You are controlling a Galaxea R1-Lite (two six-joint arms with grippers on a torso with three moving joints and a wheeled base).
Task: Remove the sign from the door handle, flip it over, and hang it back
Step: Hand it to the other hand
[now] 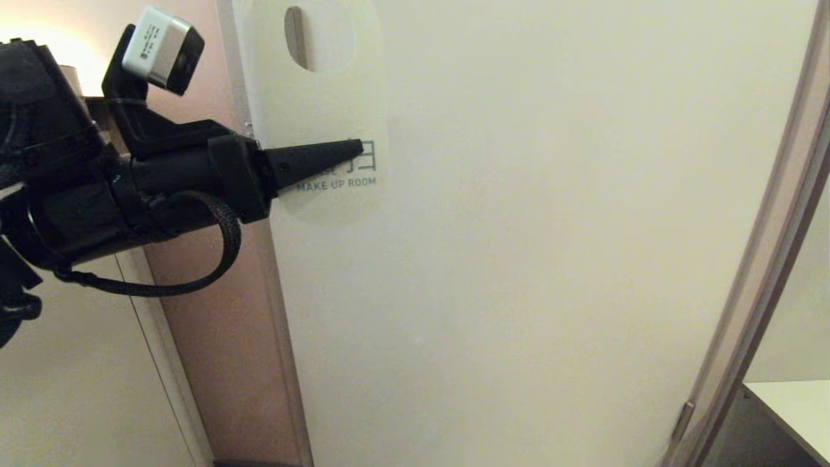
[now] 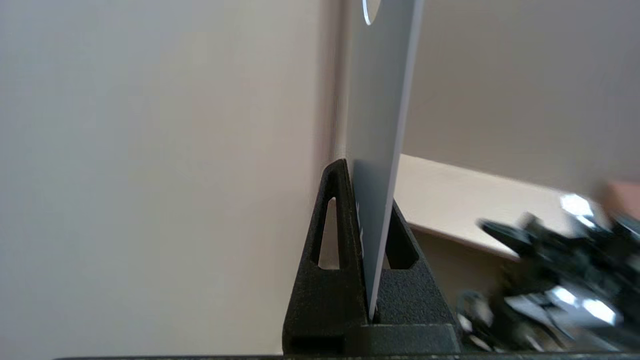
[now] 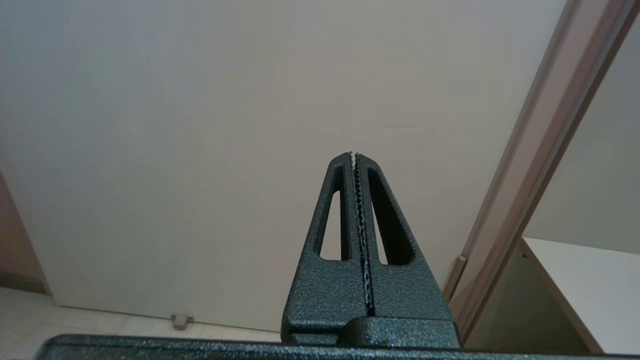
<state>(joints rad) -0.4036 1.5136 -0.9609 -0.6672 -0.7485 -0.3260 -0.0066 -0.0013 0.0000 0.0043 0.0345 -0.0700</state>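
Note:
The sign (image 1: 311,97) is held up in front of the cream door (image 1: 551,272), near the door's left edge. Its pale side with "MAKE UP ROOM" faces the head camera, and its oval hole is at the top. My left gripper (image 1: 356,149) reaches in from the left and is shut on the sign's lower part. In the left wrist view the sign (image 2: 380,100) stands edge-on between the jaws of the left gripper (image 2: 367,185), its blue-grey side showing. The door handle is out of view. My right gripper (image 3: 354,154) is shut and holds nothing, facing the door lower down.
A brownish wall strip (image 1: 214,337) lies left of the door edge. The door frame (image 1: 765,259) slants down the right side. A white tabletop (image 1: 794,402) juts in at the lower right. A small door stop (image 3: 181,320) sits on the floor.

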